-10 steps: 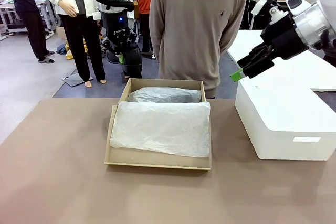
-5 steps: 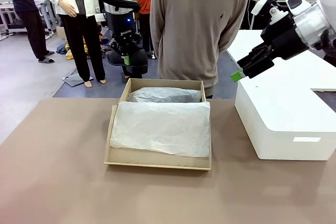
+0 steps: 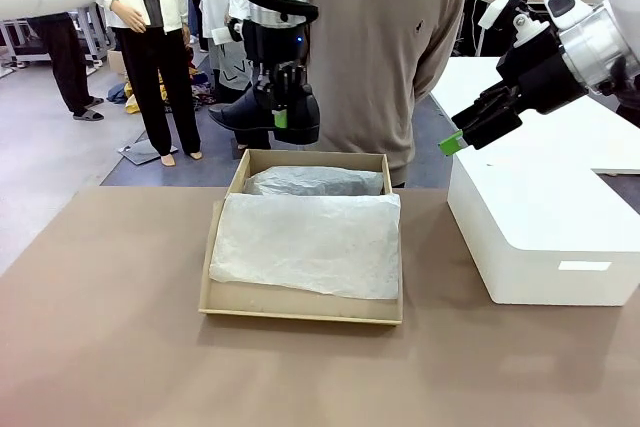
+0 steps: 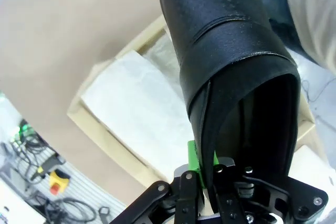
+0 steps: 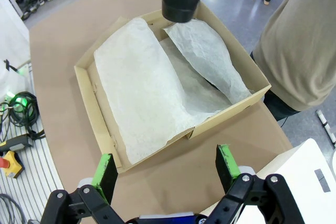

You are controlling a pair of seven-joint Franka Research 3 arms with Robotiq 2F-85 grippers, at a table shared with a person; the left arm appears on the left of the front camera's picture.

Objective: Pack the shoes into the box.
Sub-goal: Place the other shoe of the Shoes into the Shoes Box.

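Left gripper (image 3: pixel 282 119): jaws clamped on the rim of the opening of one black shoe (image 3: pixel 240 115), one green pad (image 4: pixel 194 156) pressed against the outer leather and the opposite finger inside the opening. Shoe held in the air, roughly level, sole down, toe pointing toward the robot's left.

Directly below the gripper: far edge of the tan box (image 3: pixel 300 305), lid open, lined with crinkled white tissue paper (image 3: pixel 305 242). In the rear part of the box, beneath the gripper, a second fold of tissue. Just behind the gripper: a person (image 3: pixel 385 47) in a beige sweater, standing at the far side of the table (image 3: pixel 100 347).

Right gripper (image 3: pixel 452 144): jaws spread wide, nothing between them, green pads (image 5: pixel 107 174) well apart in its wrist view. Well apart from the left gripper, on its right, raised just above the far-left corner of a large white box (image 3: pixel 540 217). Ahead of its fingers in the wrist view: the tan box, with the shoe hanging over its far end.
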